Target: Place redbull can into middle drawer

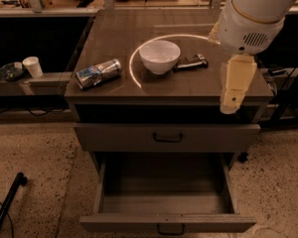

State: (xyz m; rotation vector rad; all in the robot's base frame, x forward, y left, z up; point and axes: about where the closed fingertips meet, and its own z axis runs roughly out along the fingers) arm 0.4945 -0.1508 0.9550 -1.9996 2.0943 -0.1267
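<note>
The redbull can (98, 73) lies on its side on the left part of the cabinet top, silver and blue, slightly dented. The middle drawer (169, 223) is pulled out below the shut upper drawer front (166, 137); its inside looks bare. My gripper (231, 102) hangs from the white arm (253, 19) over the right front corner of the cabinet top. It is far to the right of the can and touches nothing that I can see.
A white bowl (159, 56) stands mid-top with a black-and-silver bar-shaped object (190, 63) to its right. A bright ring of light lies around them. A white paper cup (33, 66) sits on a low shelf at left. A dark cable or leg (7, 202) lies on the floor at bottom left.
</note>
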